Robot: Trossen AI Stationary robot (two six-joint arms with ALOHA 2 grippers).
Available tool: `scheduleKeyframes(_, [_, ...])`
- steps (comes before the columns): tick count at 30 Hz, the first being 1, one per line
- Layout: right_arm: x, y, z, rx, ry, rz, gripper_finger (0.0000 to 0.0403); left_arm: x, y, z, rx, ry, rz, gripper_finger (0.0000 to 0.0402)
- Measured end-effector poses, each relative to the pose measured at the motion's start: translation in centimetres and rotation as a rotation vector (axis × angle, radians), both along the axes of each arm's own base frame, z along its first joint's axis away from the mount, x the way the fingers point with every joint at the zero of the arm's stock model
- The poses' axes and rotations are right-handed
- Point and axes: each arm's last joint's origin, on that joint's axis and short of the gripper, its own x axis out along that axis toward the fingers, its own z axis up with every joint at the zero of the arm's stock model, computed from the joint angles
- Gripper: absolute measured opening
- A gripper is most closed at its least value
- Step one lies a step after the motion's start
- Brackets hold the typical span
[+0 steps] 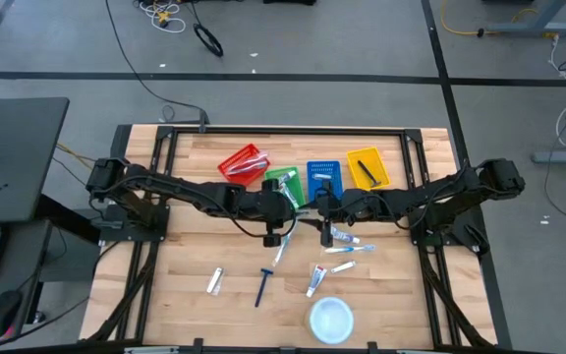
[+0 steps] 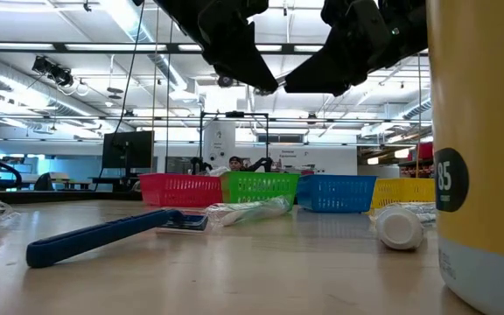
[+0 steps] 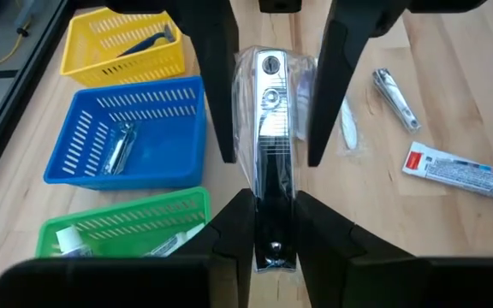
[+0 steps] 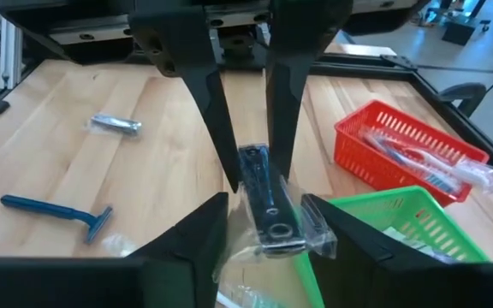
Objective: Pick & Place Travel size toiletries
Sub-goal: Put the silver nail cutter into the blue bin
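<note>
A nail clipper in a clear wrapper point(image 3: 270, 111) point(image 4: 268, 201) hangs in the air over the table's middle, between my two grippers. My left gripper point(image 3: 272, 198) point(image 1: 291, 204) is shut on one end of it. My right gripper point(image 4: 266, 204) point(image 1: 320, 205) faces it, open. Its fingers point(image 3: 216, 103) stand on either side of the clipper's other end. I cannot tell whether they touch the wrapper. Below lie white tubes point(image 1: 342, 236) point(image 1: 314, 280), a blue razor point(image 1: 263, 285) and a small wrapped clipper point(image 1: 214, 282), each flat on the wood. My left gripper pinches the wrapped clipper's dark end point(image 3: 272, 244) between its two fingers, coming from the table's left and slanting down. The clipper runs on along the fingers' line, about level and lifted clear of the table, with its shiny end point(image 3: 270, 64) pointing at the right gripper.
Red point(image 1: 244, 162), green point(image 1: 283, 182), blue point(image 1: 324, 177) and yellow point(image 1: 367, 167) baskets stand in a row on the far side, each with items inside. A round white disc point(image 1: 330, 320) lies near the front edge. A yellow container point(image 2: 484, 175) stands close in the low view.
</note>
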Motion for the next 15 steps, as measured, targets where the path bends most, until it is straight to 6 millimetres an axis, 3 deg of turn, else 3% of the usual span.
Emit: scheduleKeyframes(15, [0.09, 0.02, 0.23, -0.005, -0.025, 0.003, 0.0097, 0.0, -0.02, -0.01, -0.003, 0.001, -0.004, 0.0074])
